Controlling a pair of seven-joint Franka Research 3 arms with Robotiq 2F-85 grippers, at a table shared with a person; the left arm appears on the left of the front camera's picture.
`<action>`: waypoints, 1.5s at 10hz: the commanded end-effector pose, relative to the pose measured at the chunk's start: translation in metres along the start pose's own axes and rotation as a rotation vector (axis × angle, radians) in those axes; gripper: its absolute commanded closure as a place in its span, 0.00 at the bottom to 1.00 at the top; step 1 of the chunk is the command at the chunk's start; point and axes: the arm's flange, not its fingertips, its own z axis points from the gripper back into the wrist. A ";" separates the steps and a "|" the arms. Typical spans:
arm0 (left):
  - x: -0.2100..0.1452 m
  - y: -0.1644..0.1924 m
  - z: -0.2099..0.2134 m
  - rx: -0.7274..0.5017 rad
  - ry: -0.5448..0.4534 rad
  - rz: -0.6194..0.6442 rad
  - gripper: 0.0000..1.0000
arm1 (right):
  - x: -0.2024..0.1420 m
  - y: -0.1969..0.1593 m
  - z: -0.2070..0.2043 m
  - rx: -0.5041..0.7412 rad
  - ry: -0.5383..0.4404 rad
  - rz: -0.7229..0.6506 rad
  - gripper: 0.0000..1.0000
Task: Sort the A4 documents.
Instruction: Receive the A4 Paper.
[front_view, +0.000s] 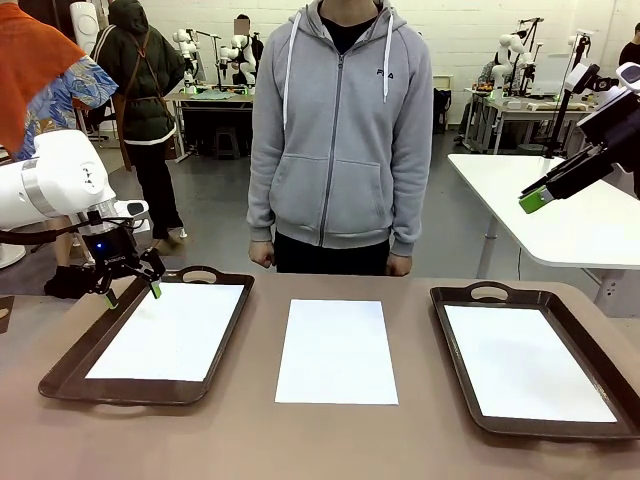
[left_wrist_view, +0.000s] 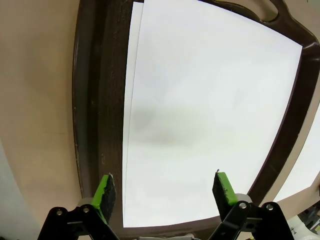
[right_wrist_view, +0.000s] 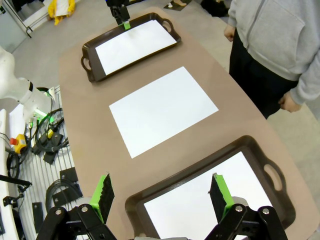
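On the counter (front_view: 320, 445) four A4 documents can be counted, along with two dark brown trays, two claws and one person. Take the middle sheet (front_view: 337, 350) as the marker: it lies loose and flat on the bare counter, its long axis running from the robot's side toward the person (front_view: 340, 130), who stands just beyond its far short edge with both hands down. Left of the middle sheet sits the left tray (front_view: 65, 372), holding a pair of sheets (front_view: 170, 330). The left wrist view shows the top sheet (left_wrist_view: 210, 110) slightly skewed, so a sliver of the lower sheet (left_wrist_view: 131, 75) peeks out along one long side. Right of the middle sheet sits the right tray (front_view: 560, 430) with a single sheet (front_view: 525, 360). All of them point the same way as the middle sheet, short edges toward the tray handles. The left claw (front_view: 132, 293) hovers over the far left corner of the left tray, jaws spread wide, holding nothing. The right claw (front_view: 533, 199) hangs high up, to the right of the middle sheet, jaws likewise wide and empty.
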 end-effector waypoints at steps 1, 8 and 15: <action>0.000 0.000 0.000 0.000 0.000 0.000 0.00 | 0.000 -0.001 -0.001 0.013 -0.010 -0.001 0.00; -0.119 -0.045 0.119 -0.127 -0.433 -0.398 0.00 | 0.000 -0.001 -0.001 0.013 -0.010 -0.001 0.00; -0.169 -0.131 0.167 -0.189 -0.680 -0.865 0.00 | 0.000 -0.001 -0.001 0.013 -0.010 -0.001 0.00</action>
